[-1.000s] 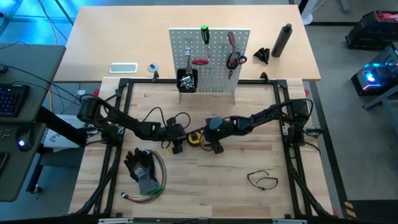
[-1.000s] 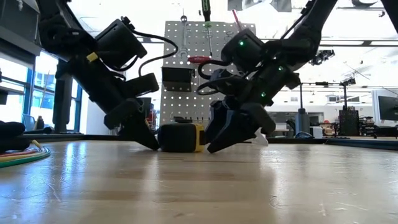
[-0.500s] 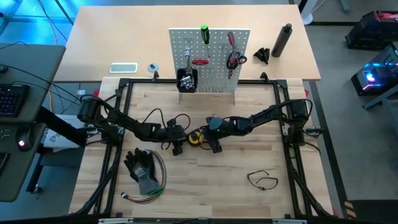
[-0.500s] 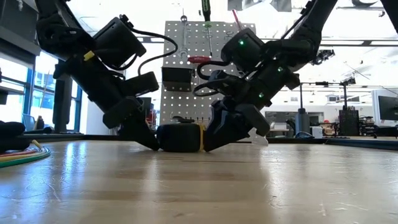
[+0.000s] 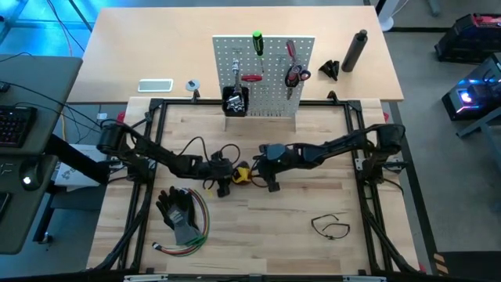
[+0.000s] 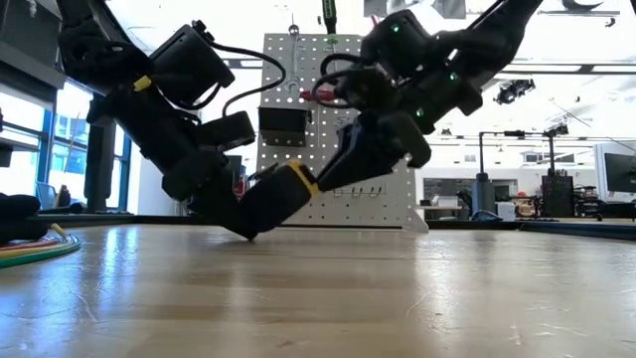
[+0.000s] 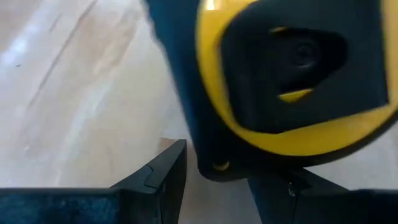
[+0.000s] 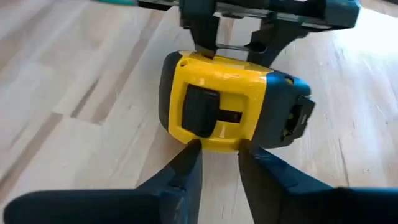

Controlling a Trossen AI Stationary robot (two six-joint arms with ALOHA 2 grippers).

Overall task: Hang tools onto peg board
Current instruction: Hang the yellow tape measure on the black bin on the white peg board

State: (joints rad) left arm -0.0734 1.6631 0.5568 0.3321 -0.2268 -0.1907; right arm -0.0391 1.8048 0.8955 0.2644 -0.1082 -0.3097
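Observation:
The yellow-and-black tape measure (image 5: 241, 172) is mid-table, tilted, between my two grippers. My left gripper (image 5: 228, 175) is at its lower end, toward the table's left. My right gripper (image 5: 255, 173) is shut on its raised end. The white peg board (image 5: 264, 74) stands upright at the table's far side. On it hang a green screwdriver (image 5: 257, 43), a red-handled tool (image 5: 252, 78) and red scissors (image 5: 295, 74), with a small black bin (image 5: 235, 100) on its front. A thin black loop (image 5: 329, 225) lies flat at the near right. My left gripper has the tape measure's lower end (image 7: 214, 163) between its two fingers, which slant down from the table's left. That end stays low, at the tabletop (image 6: 250, 231). My right gripper pinches the raised end's yellow edge (image 8: 214, 144) between its two fingers, slanting down from the table's right. The case hangs tilted from this hold, its right end clear of the table.
Black gloves (image 5: 178, 210) and a bundle of coloured wires (image 5: 197, 229) lie at the near left. Behind the board, a dark bottle (image 5: 357, 51), a small black object (image 5: 329, 70) and a phone (image 5: 155, 85) sit on the far table. A black frame (image 5: 360, 133) borders the work area.
My right gripper has shut on the tape measure and gone up. The tape measure, which lay flat on the table, has tipped: its right end is lifted while its left end stays low at my left gripper.

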